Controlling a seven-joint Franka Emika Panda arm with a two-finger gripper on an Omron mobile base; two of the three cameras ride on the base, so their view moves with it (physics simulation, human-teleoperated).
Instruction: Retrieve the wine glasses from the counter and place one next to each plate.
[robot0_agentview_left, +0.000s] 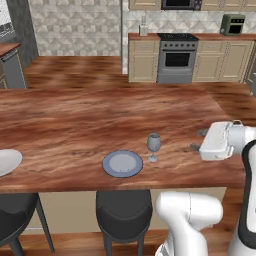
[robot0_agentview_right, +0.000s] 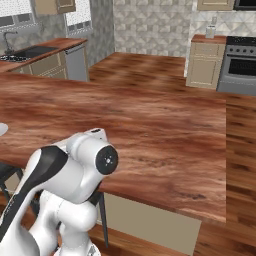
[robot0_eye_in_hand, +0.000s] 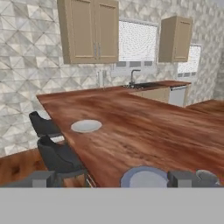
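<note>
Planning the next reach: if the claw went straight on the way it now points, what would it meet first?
Probably the greyish-blue round plate just ahead of the open claw, with the small translucent stemmed wine glass beside it; depth is unclear.

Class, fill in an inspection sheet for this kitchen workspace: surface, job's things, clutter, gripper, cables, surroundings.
Surface: long wood-grain island top, stools along its near edge.
Job's things: one wine glass upright just right of the greyish-blue plate, apart from it; white plate farther left, no glass beside it.
Clutter: nothing seen.
Gripper: gripper open, empty, right of the glass, over the island.
Cables: nothing seen.
Surroundings: stove, toaster oven, sink, tiled walls.
</note>
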